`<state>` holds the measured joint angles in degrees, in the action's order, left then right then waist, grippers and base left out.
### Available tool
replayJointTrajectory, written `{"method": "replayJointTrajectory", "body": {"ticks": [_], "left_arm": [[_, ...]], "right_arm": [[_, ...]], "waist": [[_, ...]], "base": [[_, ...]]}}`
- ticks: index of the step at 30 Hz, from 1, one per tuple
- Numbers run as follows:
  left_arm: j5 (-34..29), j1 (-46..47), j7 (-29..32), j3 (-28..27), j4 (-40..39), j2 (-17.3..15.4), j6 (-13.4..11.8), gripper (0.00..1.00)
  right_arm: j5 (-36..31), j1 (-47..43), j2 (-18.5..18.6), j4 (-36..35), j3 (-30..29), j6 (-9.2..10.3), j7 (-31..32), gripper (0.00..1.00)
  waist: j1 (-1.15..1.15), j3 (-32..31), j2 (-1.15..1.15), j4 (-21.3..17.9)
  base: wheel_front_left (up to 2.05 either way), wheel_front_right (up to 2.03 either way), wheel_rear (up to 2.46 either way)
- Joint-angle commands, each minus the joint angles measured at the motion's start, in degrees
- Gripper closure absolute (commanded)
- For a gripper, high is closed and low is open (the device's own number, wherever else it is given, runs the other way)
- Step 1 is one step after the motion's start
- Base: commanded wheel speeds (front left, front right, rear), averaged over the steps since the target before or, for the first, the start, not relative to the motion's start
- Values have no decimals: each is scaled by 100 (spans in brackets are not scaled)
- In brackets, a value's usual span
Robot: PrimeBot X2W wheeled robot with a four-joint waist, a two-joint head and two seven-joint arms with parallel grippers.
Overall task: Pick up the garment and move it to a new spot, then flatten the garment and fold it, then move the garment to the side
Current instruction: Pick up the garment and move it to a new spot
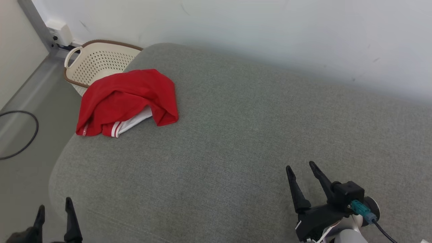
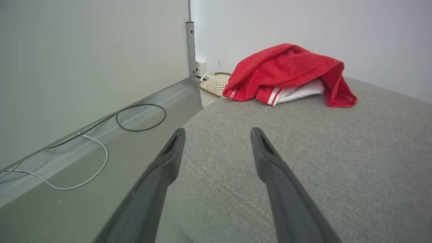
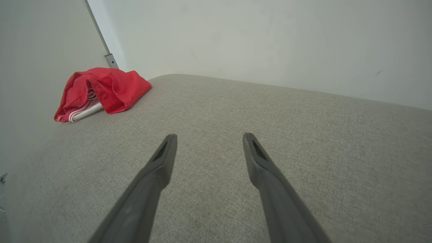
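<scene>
Start at your left gripper (image 1: 54, 206): its two fingers stand spread wide with nothing between them, and it hangs just at the near left edge of the grey cushion (image 1: 236, 141), partly over the floor. Looking along those fingers, the red garment (image 2: 287, 71) lies straight ahead and a little to the right, with bare cushion in between.

Your right gripper (image 1: 300, 167) is also parted and empty, hovering over the cushion. From there the garment sits far ahead and well off to the left, near the far left corner, so this hand has much the longer reach across open fabric.

The left arm is the nearer one, and I would judge the pick-up falls to it.

The garment is a rumpled heap, not flat. Its long run lies crosswise to the left hand's line of approach, from the striped white and red hem (image 2: 275, 96) at the left to a drooping red flap at the right. A white inner layer shows under the raised red fold on the side facing you.

Beyond the heap, just off the cushion's edge, stands a perforated cream basket (image 1: 98, 62). Grip on the near side, so the cloth is not pushed toward the basket.
</scene>
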<state>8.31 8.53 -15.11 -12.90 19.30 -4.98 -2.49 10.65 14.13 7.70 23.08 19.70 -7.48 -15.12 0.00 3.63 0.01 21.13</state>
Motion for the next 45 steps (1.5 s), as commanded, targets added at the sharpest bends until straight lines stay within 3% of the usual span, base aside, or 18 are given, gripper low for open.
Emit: {"method": "replayJointTrajectory", "body": {"ticks": [1, 16, 29, 42, 45], "left_arm": [[-48, 136, -4, -17, 79, -53, 36, 0], [-278, 2447, -4, 116, 1341, -981, 560, 0], [-172, 4132, 344, 601, 2902, -1525, 933, 0], [119, 5022, 953, 836, 3835, -1797, 982, 0], [194, 5175, 1053, 803, 4016, -1809, 891, 0]], "right_arm": [[51, 101, 61, -39, 20, -2, -2, 0], [20, 674, 481, -288, 285, -2, -2, 0], [17, 828, 687, -381, 139, -2, -2, 0], [66, 963, 788, -431, 1, -2, 0, 0], [73, 997, 775, -419, 14, -2, 1, 0]], "waist": [[0, 132, -1, -103], [0, 1054, -1, -787], [0, 1623, -1, -1216], [0, 1996, -1, -1461], [0, 2078, -1, -1508]], "base": [[0, 0, 0], [0, 0, 0], [0, 0, 0], [0, 0, 0], [0, 0, 0]]}}
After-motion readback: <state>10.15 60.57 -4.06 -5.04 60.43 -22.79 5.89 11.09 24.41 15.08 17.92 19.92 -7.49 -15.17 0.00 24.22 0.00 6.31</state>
